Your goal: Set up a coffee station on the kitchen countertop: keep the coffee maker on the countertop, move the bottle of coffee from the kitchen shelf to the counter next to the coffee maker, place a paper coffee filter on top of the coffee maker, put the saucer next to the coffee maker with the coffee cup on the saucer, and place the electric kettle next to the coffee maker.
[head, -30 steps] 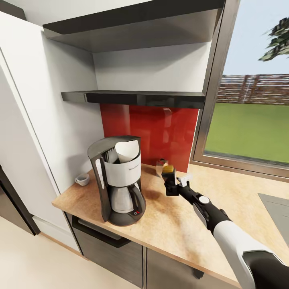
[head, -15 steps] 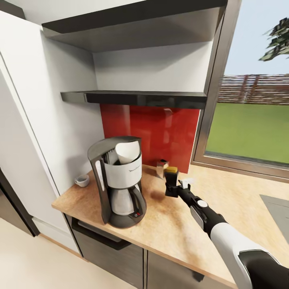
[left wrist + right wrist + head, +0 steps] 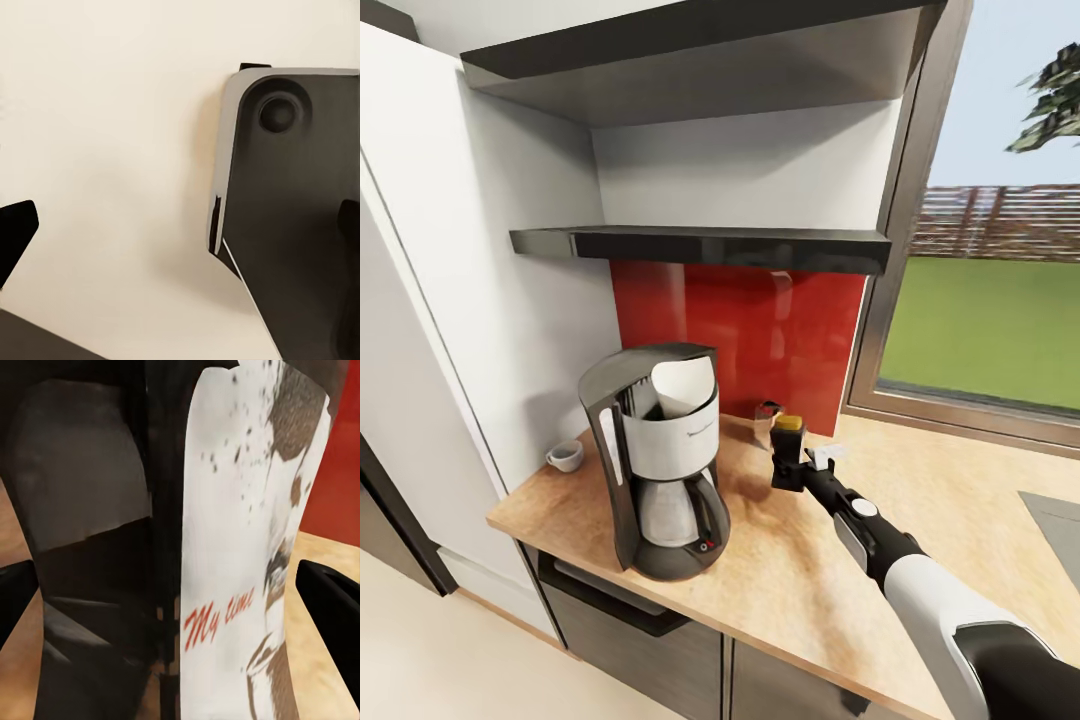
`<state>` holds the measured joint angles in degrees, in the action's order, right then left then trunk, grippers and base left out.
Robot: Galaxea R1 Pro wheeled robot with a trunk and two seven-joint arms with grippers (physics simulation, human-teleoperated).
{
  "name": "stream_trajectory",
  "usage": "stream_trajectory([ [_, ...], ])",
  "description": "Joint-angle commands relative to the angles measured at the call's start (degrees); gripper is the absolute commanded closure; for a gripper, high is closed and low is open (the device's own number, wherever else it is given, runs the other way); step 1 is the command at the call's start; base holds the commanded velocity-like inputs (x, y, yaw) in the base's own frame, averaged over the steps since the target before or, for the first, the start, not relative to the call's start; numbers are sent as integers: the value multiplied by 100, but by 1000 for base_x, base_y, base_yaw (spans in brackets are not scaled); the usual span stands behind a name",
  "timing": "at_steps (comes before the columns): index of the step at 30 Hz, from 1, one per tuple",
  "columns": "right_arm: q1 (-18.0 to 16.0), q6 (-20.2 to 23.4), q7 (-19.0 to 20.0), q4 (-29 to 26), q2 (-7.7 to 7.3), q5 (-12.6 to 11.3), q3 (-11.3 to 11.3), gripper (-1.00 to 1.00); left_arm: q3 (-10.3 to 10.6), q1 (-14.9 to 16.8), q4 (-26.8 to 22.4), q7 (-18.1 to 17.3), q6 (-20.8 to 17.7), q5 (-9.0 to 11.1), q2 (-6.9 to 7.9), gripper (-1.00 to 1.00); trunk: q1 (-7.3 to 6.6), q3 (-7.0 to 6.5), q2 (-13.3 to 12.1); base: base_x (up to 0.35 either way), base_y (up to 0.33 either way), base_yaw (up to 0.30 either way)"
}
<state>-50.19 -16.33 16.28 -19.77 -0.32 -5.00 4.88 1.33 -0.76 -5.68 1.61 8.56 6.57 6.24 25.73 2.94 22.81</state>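
The black and white coffee maker (image 3: 660, 470) stands on the wooden countertop (image 3: 920, 480), with a white paper filter (image 3: 685, 385) sticking out of its top. To its right, by the red backsplash, my right gripper (image 3: 788, 462) is shut on the bottle of coffee (image 3: 788, 432), which is upright with a yellow cap. Up close, the bottle (image 3: 225, 547) has a dark body and a white "My time" label, and a dark fingertip (image 3: 330, 592) presses its side. A small white cup (image 3: 565, 456) sits left of the machine. My left gripper (image 3: 180, 232) hangs open over pale floor.
A dark shelf (image 3: 700, 243) runs above the backsplash, with a second one higher up. A large window (image 3: 990, 300) fills the right wall. A grey inset (image 3: 1055, 520) lies in the counter at far right. Bare wood stretches between the bottle and that inset.
The right gripper has held the bottle roughly in place by the backsplash, and the bottle went from tilted to upright. The camera drifted slightly.
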Motion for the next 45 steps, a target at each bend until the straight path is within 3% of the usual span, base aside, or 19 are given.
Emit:
stream_trajectory([
  [1, -5, -19, 7, 9, -3, -53, 37, 100, 19, -3, -12, 6, 5, 55, 0, -100, 5, 11, 11, 116, 38, 0],
  [10, -2, -19, 7, 60, 0, -54, 38, 100, 24, -3, -17, 6, 14, 55, -5, -100, 5, 11, 11, 26, 7, 23],
  [26, -4, -19, 7, 68, 14, -54, 33, 100, 16, -3, -68, 6, 13, 55, -8, -100, 5, 11, 11, 0, 0, 244],
  [45, -5, -19, 7, 53, 14, -63, 28, 100, 16, 6, -82, -1, -12, 55, -8, -100, 5, 11, 11, 0, 0, 11],
])
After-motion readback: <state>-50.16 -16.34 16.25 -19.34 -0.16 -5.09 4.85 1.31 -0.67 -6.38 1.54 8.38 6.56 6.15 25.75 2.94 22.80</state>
